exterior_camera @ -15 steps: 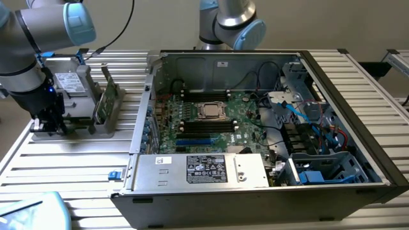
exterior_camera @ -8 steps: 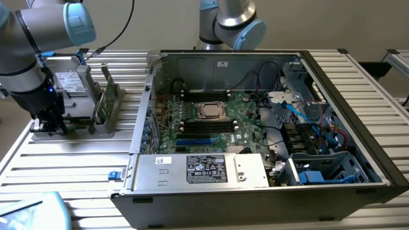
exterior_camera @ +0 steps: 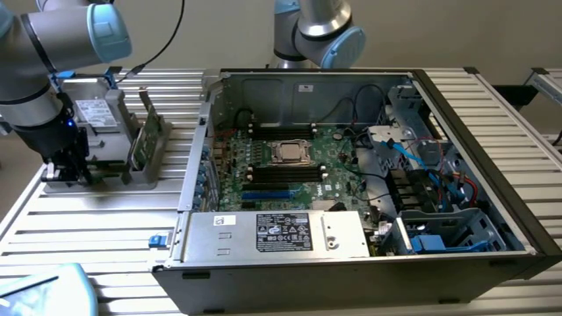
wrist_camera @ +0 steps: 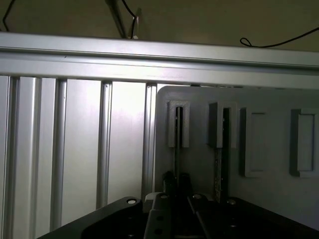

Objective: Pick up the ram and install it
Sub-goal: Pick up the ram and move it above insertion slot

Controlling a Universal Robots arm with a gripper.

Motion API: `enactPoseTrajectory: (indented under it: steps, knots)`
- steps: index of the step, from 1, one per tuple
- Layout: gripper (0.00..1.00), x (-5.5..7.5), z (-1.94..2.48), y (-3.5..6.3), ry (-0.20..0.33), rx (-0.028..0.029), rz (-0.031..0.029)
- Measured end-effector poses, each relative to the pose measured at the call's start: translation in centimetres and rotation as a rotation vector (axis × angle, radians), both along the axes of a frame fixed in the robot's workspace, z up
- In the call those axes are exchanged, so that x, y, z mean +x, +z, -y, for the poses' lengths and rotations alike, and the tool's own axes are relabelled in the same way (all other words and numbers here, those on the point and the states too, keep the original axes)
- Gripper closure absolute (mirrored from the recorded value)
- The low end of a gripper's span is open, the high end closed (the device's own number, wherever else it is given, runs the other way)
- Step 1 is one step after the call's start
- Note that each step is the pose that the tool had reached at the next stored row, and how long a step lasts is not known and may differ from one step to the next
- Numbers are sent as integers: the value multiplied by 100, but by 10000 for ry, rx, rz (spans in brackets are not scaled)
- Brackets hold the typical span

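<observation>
The ram [wrist_camera: 177, 142] stands edge-on in the first slot of a grey holder [wrist_camera: 269, 149]; I see it as a thin dark strip. My gripper [wrist_camera: 176, 180] is down on it, with its dark fingers [wrist_camera: 185, 180] pressed against the strip from both sides. In the exterior view the gripper [exterior_camera: 68, 172] hangs low over the near end of the holder [exterior_camera: 131, 176], at that view's left beside the open computer case [exterior_camera: 491, 164]. The arm hides the ram there. The case's motherboard [exterior_camera: 290, 158] lies exposed with its long black memory slots.
A broad green expansion card [exterior_camera: 145, 135] and a silver drive box [exterior_camera: 92, 112] also stand in the holder. Another card edge [wrist_camera: 219, 164] sits one slot over from the ram. A second robot arm [exterior_camera: 316, 29] rises behind the case. The slatted aluminium table [exterior_camera: 88, 224] carries everything.
</observation>
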State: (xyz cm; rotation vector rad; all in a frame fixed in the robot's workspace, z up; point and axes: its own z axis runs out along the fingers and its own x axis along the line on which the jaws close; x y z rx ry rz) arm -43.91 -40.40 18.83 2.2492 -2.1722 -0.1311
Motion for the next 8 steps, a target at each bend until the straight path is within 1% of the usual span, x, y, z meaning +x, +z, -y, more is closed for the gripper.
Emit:
enactPoseTrajectory:
  steps: [8]
  knots:
    - [85, -1, 0, 21, 0, -2, -5]
